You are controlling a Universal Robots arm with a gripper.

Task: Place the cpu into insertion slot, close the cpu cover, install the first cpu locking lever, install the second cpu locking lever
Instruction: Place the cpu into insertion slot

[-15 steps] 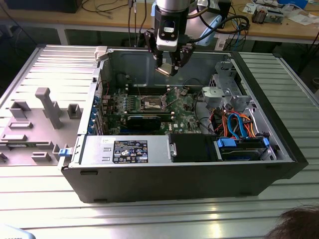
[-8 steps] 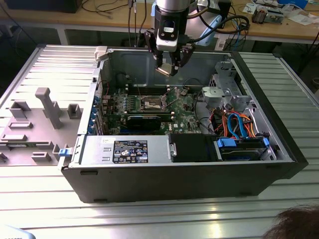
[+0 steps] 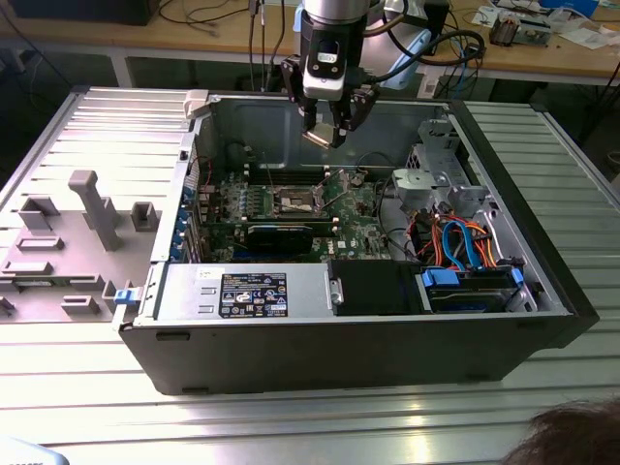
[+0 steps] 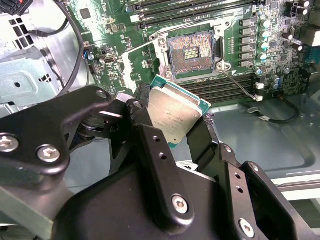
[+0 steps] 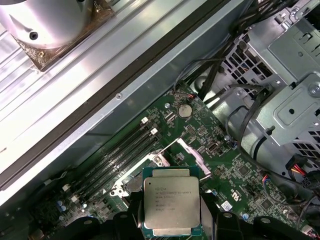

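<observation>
My gripper (image 3: 325, 134) hangs inside the open computer case, shut on the cpu (image 3: 317, 138). In both wrist views the chip shows its silvery top, held by two opposite edges between the black fingers (image 4: 141, 111); it is tilted in the second wrist view (image 4: 175, 112) and flat in the first wrist view (image 5: 171, 206). The insertion slot (image 4: 192, 52) lies uncovered on the green board below and ahead of the chip, its tan contact field bare. In the exterior view the slot (image 3: 295, 201) sits well under the gripper. The cpu cover (image 5: 191, 152) stands raised beside the slot. A thin wire lever (image 4: 241, 86) sticks out, unlatched.
Long black memory slots (image 4: 235, 85) flank the socket. A metal drive cage (image 3: 441, 174) and coloured cables (image 3: 455, 242) fill the case's right side in the exterior view. A black block (image 3: 373, 286) lies along the front. A grey parts fixture (image 3: 68, 242) sits outside at the exterior view's left.
</observation>
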